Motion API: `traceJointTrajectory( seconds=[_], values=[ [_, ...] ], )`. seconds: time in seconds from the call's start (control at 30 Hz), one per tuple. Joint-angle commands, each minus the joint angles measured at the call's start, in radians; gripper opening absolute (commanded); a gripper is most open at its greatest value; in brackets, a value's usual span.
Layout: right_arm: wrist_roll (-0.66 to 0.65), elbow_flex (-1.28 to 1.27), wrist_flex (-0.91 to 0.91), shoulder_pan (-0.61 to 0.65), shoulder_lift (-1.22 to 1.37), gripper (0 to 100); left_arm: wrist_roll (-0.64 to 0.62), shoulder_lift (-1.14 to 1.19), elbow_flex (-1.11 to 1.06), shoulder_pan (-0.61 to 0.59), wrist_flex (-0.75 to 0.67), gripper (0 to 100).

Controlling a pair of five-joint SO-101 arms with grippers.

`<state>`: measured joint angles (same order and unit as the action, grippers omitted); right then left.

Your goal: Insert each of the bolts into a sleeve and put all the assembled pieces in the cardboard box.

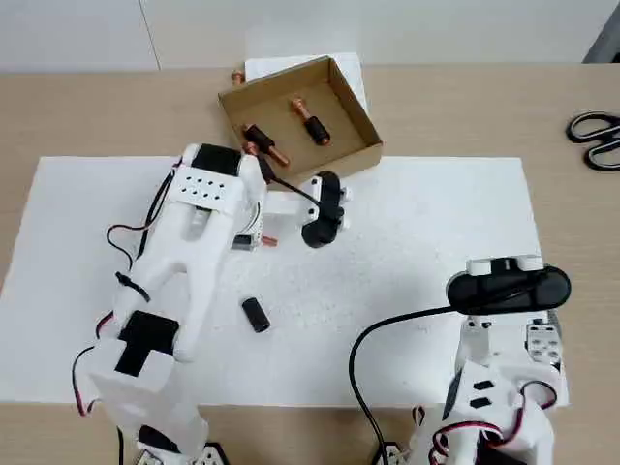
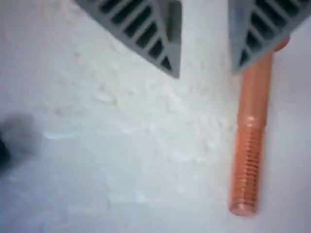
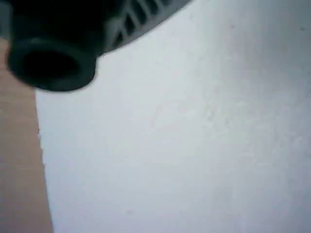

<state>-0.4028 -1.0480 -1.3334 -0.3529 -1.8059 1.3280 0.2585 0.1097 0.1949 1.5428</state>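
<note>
Below, white mat (image 1: 436, 223) over tan table (image 1: 97, 107), cardboard box (image 1: 276, 78)

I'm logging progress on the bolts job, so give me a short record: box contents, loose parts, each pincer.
box: cardboard box, two assembled pieces inside
left pincer: open, bolt beside one finger
right pincer: shut on sleeve
loose sleeve: on white sheet
stray bolt: on table by box's far side

- I found no word, number, label or sign that I could read in any view.
- The cardboard box (image 1: 355, 102) showed me only plain brown walls, with no legible print on them.
</note>
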Motion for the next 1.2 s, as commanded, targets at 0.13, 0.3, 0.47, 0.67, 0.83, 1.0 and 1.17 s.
traceJointTrajectory(
  seconds=[0.13, 0.3, 0.47, 0.67, 0.83, 1.0, 1.17],
  values=[
    [-0.008, 0.009, 0.024, -0.002, -0.007, 0.6, -0.095, -0.005, 0.302, 0.089, 0.089, 6],
    [-0.008, 0.008, 0.024, -0.001, -0.007, 0.6, -0.924, -0.011, 0.361, 0.12, 0.025, 6],
    [-0.008, 0.006, 0.024, -0.001, -0.007, 0.6, -1.728, -0.002, 0.415, 0.123, 0.083, 6],
    [-0.008, 0.006, 0.024, -0.001, -0.007, 0.6, -2.318, -0.002, 0.398, 0.118, 0.12, 7],
    [-0.008, 0.005, 0.024, -0.001, -0.007, 0.6, -2.509, -0.002, 0.34, 0.124, 0.104, 7],
    [-0.008, 0.005, 0.024, -0.001, -0.007, 0.6, -2.513, -0.002, 0.32, 0.124, 0.103, 7],
    [-0.008, 0.005, 0.025, -0.001, -0.007, 0.6, -2.515, -0.005, 0.32, 0.124, 0.12, 7]
  ],
)
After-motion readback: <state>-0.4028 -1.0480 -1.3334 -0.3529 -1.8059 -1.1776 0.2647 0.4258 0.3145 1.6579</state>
